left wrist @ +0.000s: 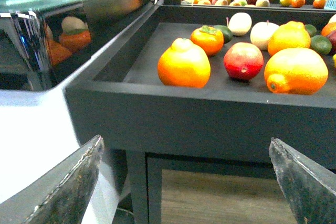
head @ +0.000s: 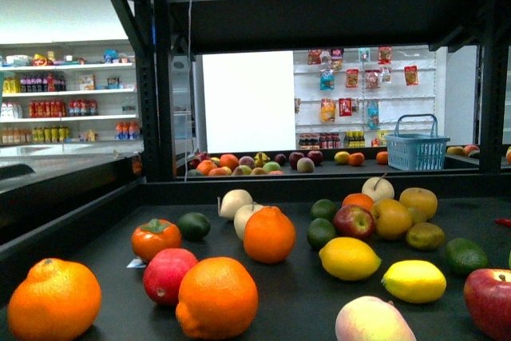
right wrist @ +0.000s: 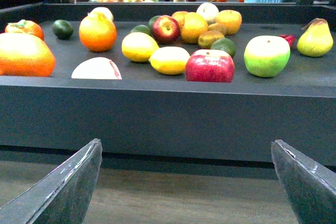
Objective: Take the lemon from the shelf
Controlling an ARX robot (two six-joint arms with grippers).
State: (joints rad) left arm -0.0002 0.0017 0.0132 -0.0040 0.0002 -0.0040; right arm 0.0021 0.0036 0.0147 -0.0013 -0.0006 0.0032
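Observation:
Two bright yellow oval lemons lie side by side on the black shelf (head: 112,221): one lemon (head: 350,259) nearer the middle and a second lemon (head: 413,281) to its right. The right wrist view shows both, the first lemon (right wrist: 139,46) and the second lemon (right wrist: 169,60), behind the shelf's front rim (right wrist: 168,108). My right gripper (right wrist: 186,142) is open, low in front of that rim and apart from the fruit. My left gripper (left wrist: 185,140) is open too, below the shelf's left front corner (left wrist: 199,114). Only the edge of one lemon shows in the left wrist view. Neither arm shows in the front view.
Oranges (head: 216,296), a red apple (right wrist: 210,66), a green apple (right wrist: 266,55), limes (head: 194,226), a pear (right wrist: 315,39) and a pale pink fruit (right wrist: 96,70) crowd the deck around the lemons. Black uprights (head: 156,85) stand at the left. A blue basket (head: 416,145) sits on the far display.

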